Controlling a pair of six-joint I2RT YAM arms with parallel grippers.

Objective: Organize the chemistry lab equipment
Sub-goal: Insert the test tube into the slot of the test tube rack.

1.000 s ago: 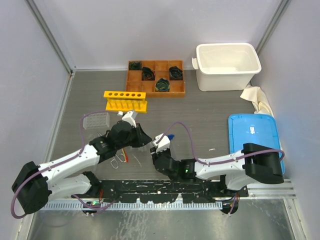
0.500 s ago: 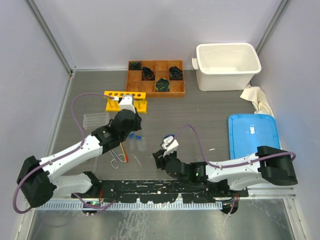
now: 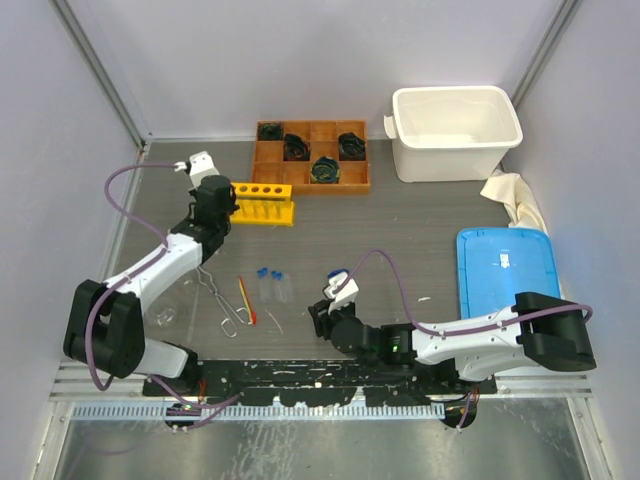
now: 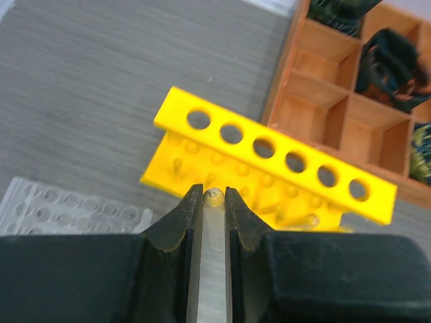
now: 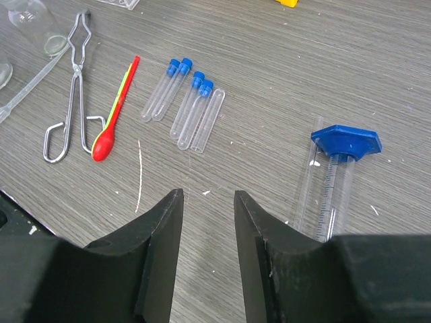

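Desk [image 3: 400, 230] of grey wood grain carries, along its far edge, a white plastic tub [image 3: 455, 162] and a brown wooden compartment tray [image 3: 272, 160], with a flat blue plastic lid [image 3: 505, 265] at its right side. Just in front of the tray stands the yellow six-hole tube rack [image 4: 279, 153], upright. The left gripper [image 4: 213, 196] hovers at the rack's left end, jaws clamped on a clear round-bottomed test tube [image 4: 214, 229]. The tube's rounded tip pokes out between the fingertips and points at the rack's near side, close to it but in no hole. A clear plastic well plate [image 4: 60, 208] lies just left of that gripper. The right gripper [image 5: 205, 202] hangs low over the near middle, jaws apart over bare desk. Ahead of it and a little left lies a row of five small clear test tubes [image 5: 182, 101], four of them blue-capped. To its right a clear graduated cylinder with a blue hexagonal foot [image 5: 330, 188] lies on its side. Farther left rest the metal tongs [image 5: 81, 30], a thin red-orange stick [image 5: 119, 104] just beside them, and small clear glass flasks [image 5: 27, 13].
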